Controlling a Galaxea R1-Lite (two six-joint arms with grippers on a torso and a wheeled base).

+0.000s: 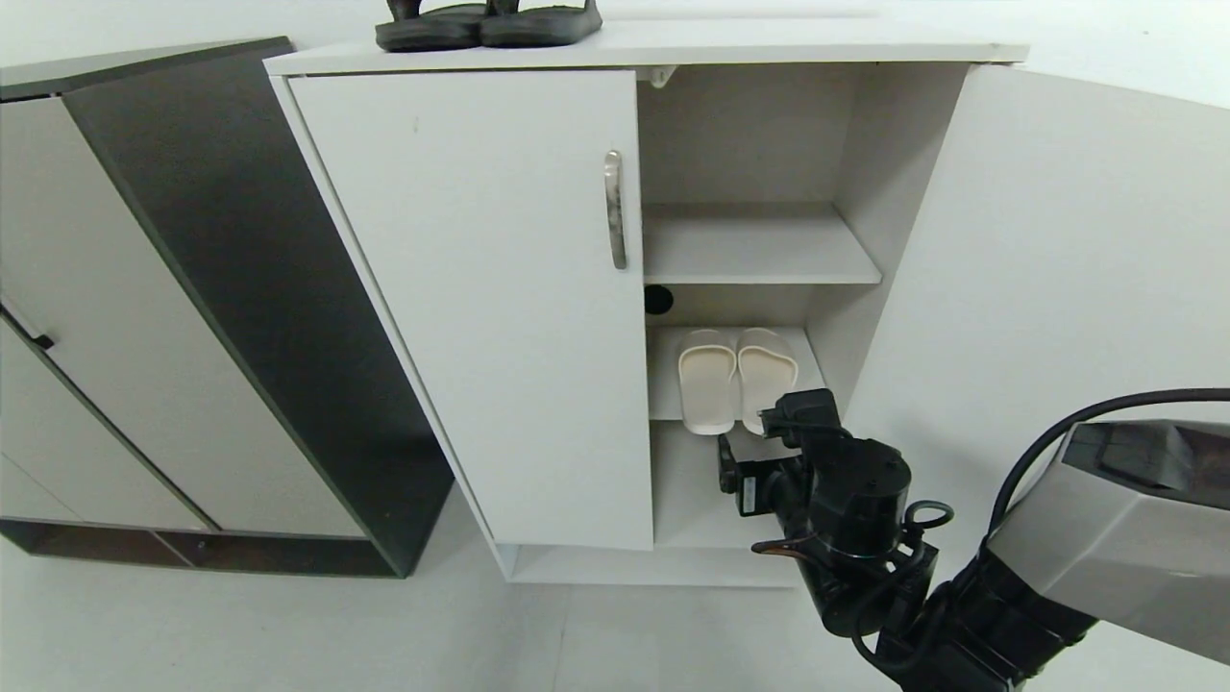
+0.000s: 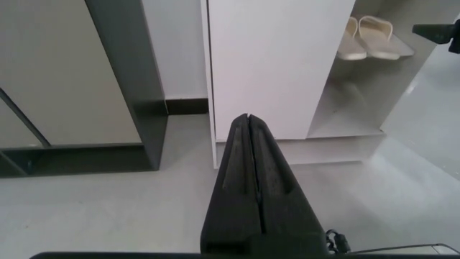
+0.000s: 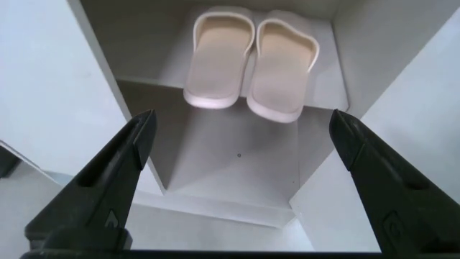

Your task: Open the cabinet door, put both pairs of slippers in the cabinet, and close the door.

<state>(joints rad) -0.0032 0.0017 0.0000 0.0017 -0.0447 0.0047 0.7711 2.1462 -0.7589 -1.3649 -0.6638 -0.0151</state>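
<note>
Far left: grey cabinet with dark side panel (image 1: 240, 288), standing on the floor (image 1: 288, 634), just beside the white cabinet (image 1: 769, 48).

Left tool (image 2: 248, 121): fingers pressed together, nothing between them. It sits low over the floor and points at the base of the white cabinet's left door (image 1: 480, 308).

Left door is shut. Its metal handle (image 1: 615, 210) is vertical, at the door's inner edge.

Black slippers (image 1: 490, 24) sit as a pair on top of the white cabinet, above the left door, partly cut by the frame edge.

Right half of the cabinet is open. Upper shelf (image 1: 759, 250) is bare. A round hole (image 1: 658, 299) is in the back panel below it, near the left door's edge.

Cream slippers (image 1: 737, 380) lie side by side and touching on the middle shelf (image 1: 812, 370), soles down. The end nearest the robot overhangs the shelf's front edge slightly. Bottom shelf (image 1: 687, 490) is below them.

Right tool (image 3: 242, 126): fingers spread wide, holding nothing. It is in front of the open compartment, just short of the cream slippers, aimed at them, not touching.

Right door (image 1: 1057, 269) is swung wide open on the far right, inner face toward the camera, with the right arm in front of it.
</note>
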